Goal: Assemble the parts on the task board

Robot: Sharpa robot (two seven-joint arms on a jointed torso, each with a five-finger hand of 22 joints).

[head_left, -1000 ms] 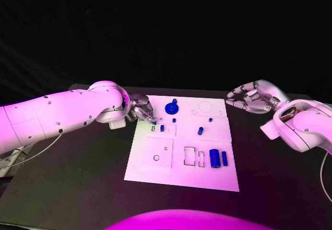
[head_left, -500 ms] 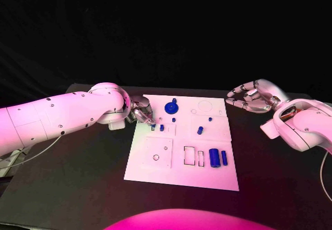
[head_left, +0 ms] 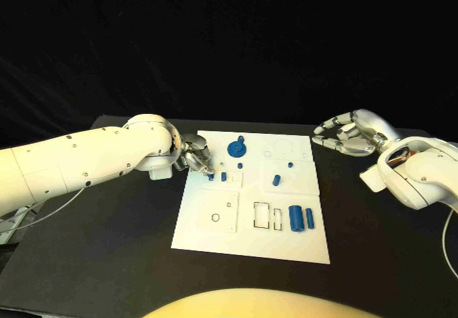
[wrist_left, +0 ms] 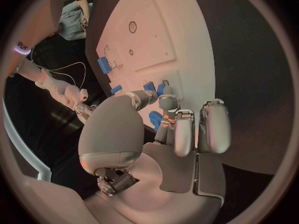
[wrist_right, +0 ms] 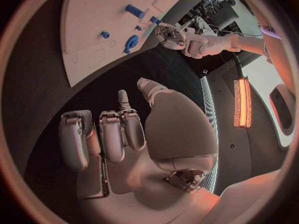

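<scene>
1. On the near part of the task board [head_left: 286, 248], two blue cylinders [head_left: 302, 218] lie side by side beside rectangular slots.
2. Farther back, the left hand [head_left: 196, 158] sits at the board's left edge, fingertips pinching a small blue part [wrist_left: 156, 119].
3. A blue round part [head_left: 237, 146] lies near the far edge.
4. The right hand [head_left: 345, 138] hovers off the far right corner, fingers curled, holding nothing.
</scene>
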